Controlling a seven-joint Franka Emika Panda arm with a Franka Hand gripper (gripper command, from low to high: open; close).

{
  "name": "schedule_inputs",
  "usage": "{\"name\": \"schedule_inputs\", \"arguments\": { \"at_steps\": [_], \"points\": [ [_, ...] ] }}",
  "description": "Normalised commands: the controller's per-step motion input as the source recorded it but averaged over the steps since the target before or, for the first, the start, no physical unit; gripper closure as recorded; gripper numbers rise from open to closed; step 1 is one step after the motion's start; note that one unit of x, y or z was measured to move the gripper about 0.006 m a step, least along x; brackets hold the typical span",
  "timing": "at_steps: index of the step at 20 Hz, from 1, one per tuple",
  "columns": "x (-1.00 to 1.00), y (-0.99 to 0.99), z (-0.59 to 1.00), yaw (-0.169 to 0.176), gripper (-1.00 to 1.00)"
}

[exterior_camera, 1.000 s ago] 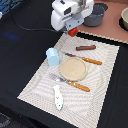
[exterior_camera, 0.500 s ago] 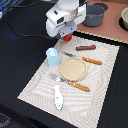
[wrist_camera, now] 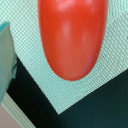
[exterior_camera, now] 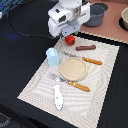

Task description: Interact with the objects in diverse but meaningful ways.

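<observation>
Gripper [exterior_camera: 70, 37] hung just above the red tomato [exterior_camera: 70, 40], at the far edge of the pale placemat [exterior_camera: 40, 82]; its fingers were hidden behind the white arm housing, so I cannot tell if it held the tomato, but it was part open. In the wrist view the tomato [wrist_camera: 72, 35] filled about a third of the picture, over a corner of the placemat [wrist_camera: 55, 92] with dark table beside it.

The black table [exterior_camera: 20, 55] was the largest surface (much open room on the exterior view's left). On the placemat lay the round wooden plate [exterior_camera: 73, 69], between a knife [exterior_camera: 89, 60] and a fork [exterior_camera: 72, 83]. The grey saucepan [exterior_camera: 95, 14] stood beyond the mat. The light blue cup [exterior_camera: 52, 56] stood just beside the plate. The white-and-blue fish [exterior_camera: 58, 96] lay near the mat's near edge, and the brown sausage [exterior_camera: 86, 47] near the tomato.
</observation>
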Motion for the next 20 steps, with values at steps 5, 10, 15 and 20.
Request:
{"name": "schedule_inputs", "arguments": {
  "at_steps": [5,10,15,20],
  "points": [
    [0.4,0.0,0.68,-0.012,-1.0],
    [0.56,-0.03,0.64,0.029,-1.0],
    [0.45,-0.02,0.5,0.058,-1.0],
    [0.51,-0.07,0.46,0.036,-1.0]
  ]
}}
